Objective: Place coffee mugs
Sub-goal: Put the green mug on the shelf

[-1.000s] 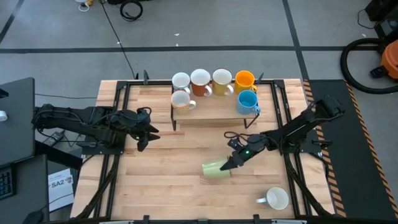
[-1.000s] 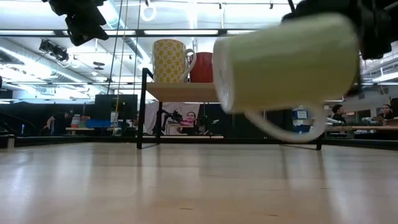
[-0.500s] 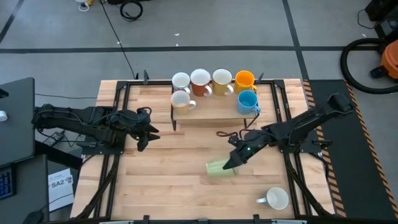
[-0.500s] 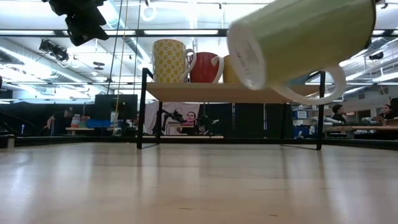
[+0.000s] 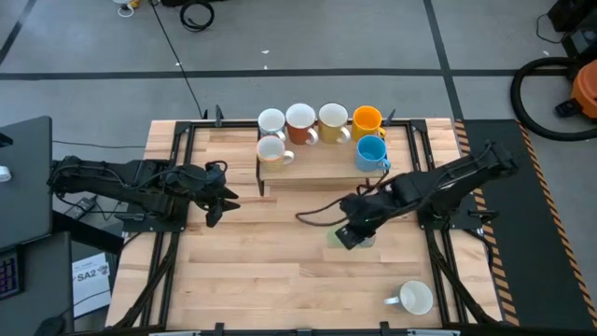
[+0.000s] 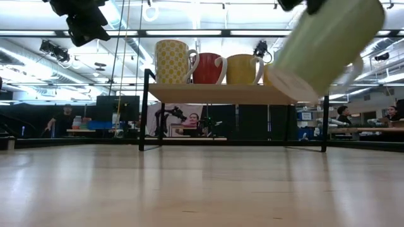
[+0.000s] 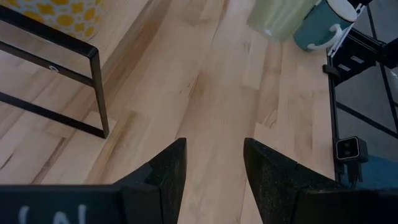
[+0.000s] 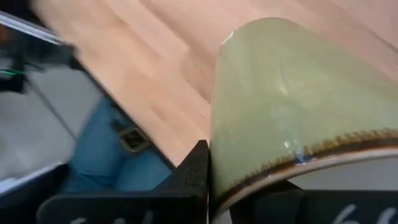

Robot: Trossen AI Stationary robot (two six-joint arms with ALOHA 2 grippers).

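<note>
Since the earlier frame my right gripper [image 5: 350, 233], fingers clamped on the pale green mug [image 6: 328, 47], has lifted and tilted it toward the shelf [image 5: 317, 166]; next I must level it, while my left gripper [image 5: 216, 194] waits partly open.

Wooden surface [image 5: 242, 261] in front of me, carrying a low shelf [image 5: 317, 166].
Six mugs stand on the shelf; one teal mug [image 5: 413, 299] rests directly on the surface near my right front corner.

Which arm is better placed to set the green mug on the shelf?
Right. Its claw holds the green mug aloft near the shelf; the left claw waits open, far left.
</note>
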